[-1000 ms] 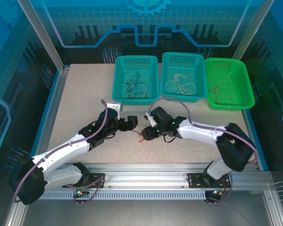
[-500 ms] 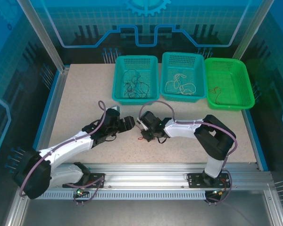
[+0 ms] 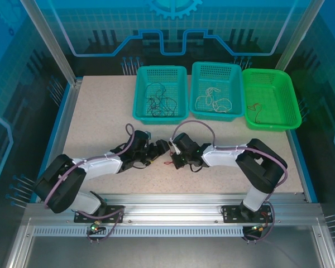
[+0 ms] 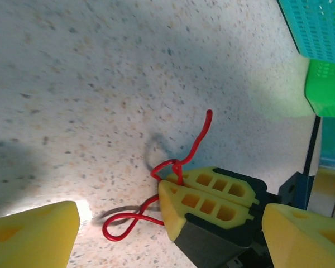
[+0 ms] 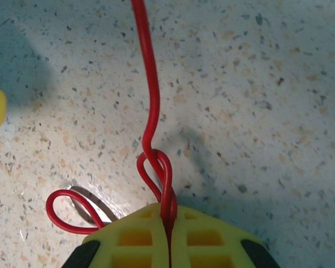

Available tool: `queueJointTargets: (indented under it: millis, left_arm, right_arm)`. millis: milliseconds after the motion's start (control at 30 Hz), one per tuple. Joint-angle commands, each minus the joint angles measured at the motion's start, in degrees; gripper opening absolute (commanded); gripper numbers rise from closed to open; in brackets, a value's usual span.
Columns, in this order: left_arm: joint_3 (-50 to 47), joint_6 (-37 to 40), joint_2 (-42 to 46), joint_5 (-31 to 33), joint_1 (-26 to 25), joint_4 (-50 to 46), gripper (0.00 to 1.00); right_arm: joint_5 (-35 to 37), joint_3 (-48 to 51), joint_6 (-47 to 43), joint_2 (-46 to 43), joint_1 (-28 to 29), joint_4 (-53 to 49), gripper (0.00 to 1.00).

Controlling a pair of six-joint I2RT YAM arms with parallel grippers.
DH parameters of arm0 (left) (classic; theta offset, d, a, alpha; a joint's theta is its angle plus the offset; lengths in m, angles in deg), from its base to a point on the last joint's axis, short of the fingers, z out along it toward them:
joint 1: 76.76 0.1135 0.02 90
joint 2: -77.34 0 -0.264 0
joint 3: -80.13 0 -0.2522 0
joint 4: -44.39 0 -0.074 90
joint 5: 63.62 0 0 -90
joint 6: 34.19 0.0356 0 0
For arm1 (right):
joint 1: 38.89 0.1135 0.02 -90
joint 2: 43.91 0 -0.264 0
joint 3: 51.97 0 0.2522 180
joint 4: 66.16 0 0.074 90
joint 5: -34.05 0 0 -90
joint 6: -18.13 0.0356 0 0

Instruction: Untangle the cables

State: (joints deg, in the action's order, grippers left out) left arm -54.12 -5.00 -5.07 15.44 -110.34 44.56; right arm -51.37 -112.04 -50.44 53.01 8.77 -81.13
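Bright, even light from overhead, speckled table (image 4: 100,67) shadowed at 9 and 12 o'clock in the left wrist view, glare patch at 7 o'clock, red cable (image 5: 151,84) crisp, thin shadow beside its loop.

The left arm (image 3: 97,165) and right arm (image 3: 223,157) are white with black joints, purple-grey hoses (image 3: 192,121) and yellow hollow-celled jaws.

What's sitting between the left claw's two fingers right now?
The right claw, shut on the red cable, shows there in the left wrist view.
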Motion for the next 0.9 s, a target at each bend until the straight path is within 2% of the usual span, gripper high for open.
queueJointTargets:
  millis: [0,33,133,167,233,333,500,600,733,833,867]
  left_arm:
    - [1.48,-2.7,-3.48,-0.3,0.21,6.75,0.83]
    - [1.29,-3.26,-4.01,-0.31,0.21,7.13,0.78]
    - [-1.47,-5.7,-4.34,-0.08,0.6,13.37,0.53]
    - [-2.55,-6.66,-4.26,-0.09,0.91,15.85,0.5]
    - [-4.16,-7.67,-4.16,-0.5,1.34,20.51,0.49]
    - [-3.71,-6.5,-5.07,-4.16,1.35,24.8,0.45]
    - [-3.72,-5.54,-5.62,-6.32,1.31,28.76,0.28]
    - [-4.73,-1.9,-3.68,-5.83,1.39,30.07,0.0]
    - [-7.61,1.45,3.87,-0.97,1.71,29.11,0.0]
    - [-9.23,1.58,11.6,1.65,4.04,27.39,0.0]
    - [-8.94,2.1,14.33,1.96,4.96,25.08,0.0]
  right_arm:
    - [-10.94,1.78,-5.36,-4.24,3.24,6.1,0.03]
    - [-11.16,2.28,-5.13,-4.95,3.24,7.2,0.03]
    - [-12.27,3.64,-3.85,-6.84,2.94,9.13,0.02]
    - [-13.01,4.21,-3.14,-7.47,2.72,9.79,0.02]
    - [-14.54,5.36,-1.5,-8.55,1.94,11.49,0.02]
    - [-15.78,6.56,0.0,-9.77,1.14,13.38,0.02]
    - [-10.17,4.03,1.23,-8.56,0.77,8.56,0.02]
    - [-7.51,3.94,2.23,-8.08,0.59,7.94,0.02]
    - [-1.48,4.1,3.6,-6.83,0.59,4.34,0.09]
    - [12.51,5.16,9.85,-4.47,-0.43,-2.14,0.12]
    - [15.02,5.38,12.77,-3.27,-1.85,-5.02,0.13]
